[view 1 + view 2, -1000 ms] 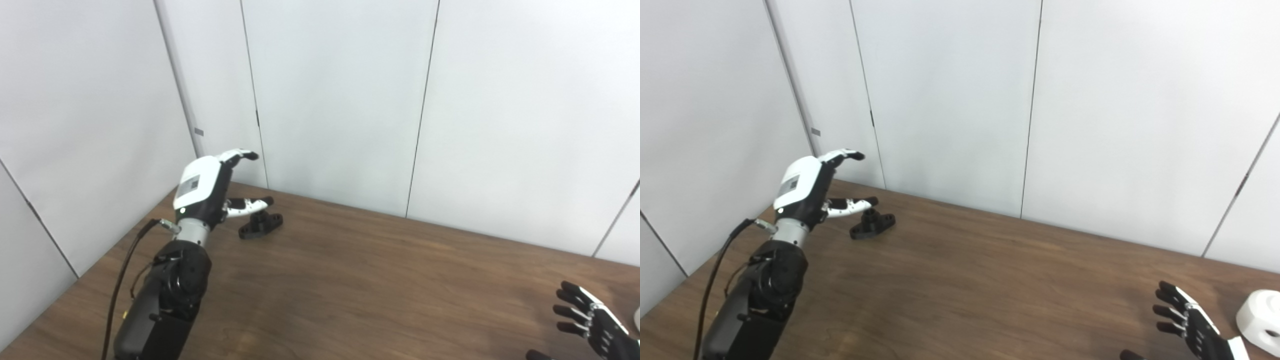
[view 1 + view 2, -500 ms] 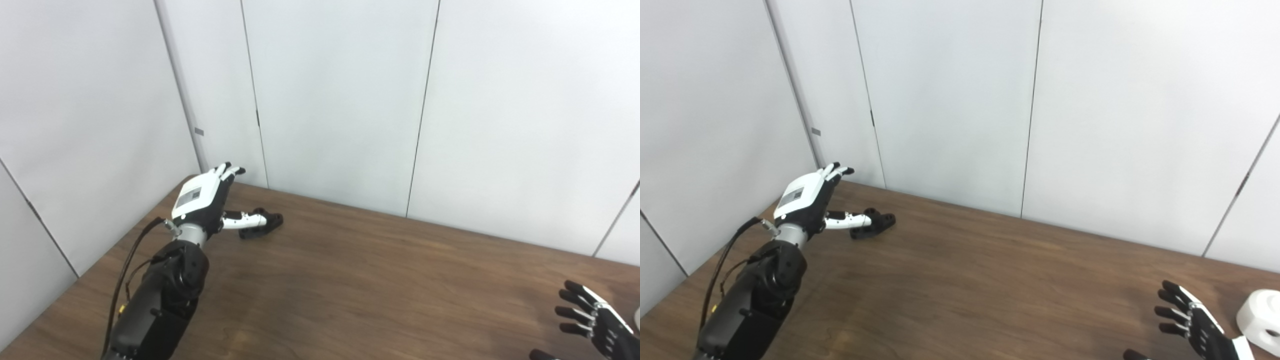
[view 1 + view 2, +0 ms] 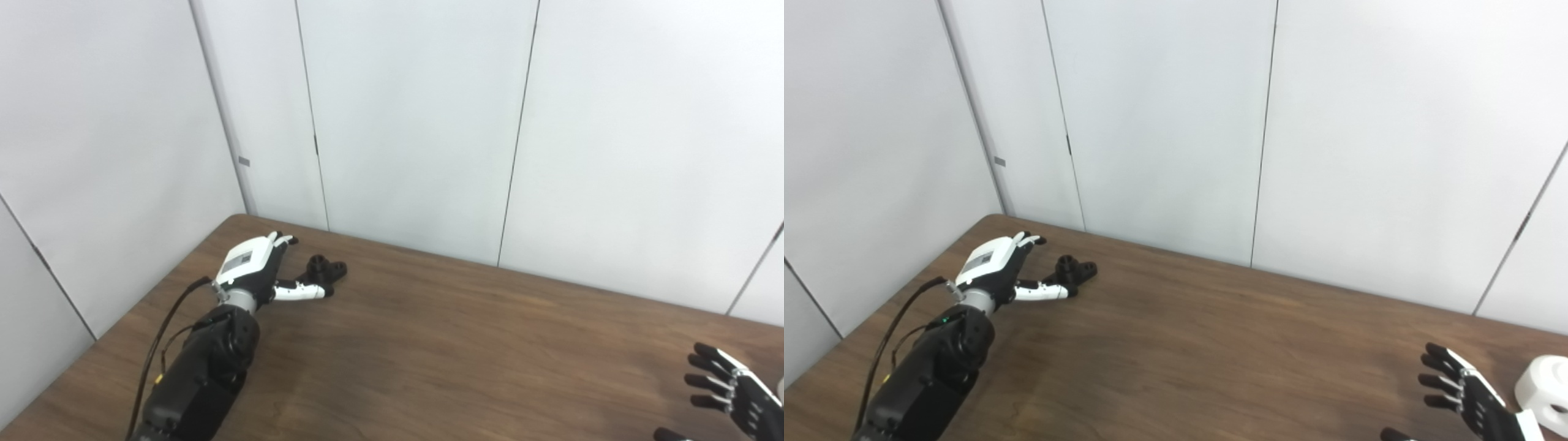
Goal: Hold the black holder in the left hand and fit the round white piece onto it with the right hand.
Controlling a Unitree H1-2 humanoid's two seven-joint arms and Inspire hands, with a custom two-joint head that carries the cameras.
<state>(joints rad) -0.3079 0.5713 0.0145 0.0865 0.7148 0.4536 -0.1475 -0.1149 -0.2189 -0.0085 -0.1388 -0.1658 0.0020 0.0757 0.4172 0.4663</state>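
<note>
I'm at the reach for the black holder, which lies at the far left of the brown surface. My left hand is low beside it, fingers spread, thumb by its near end, gripping nothing. Next I must close around it. My right hand waits open, near the white piece. Plain white wall panels behind.
</note>
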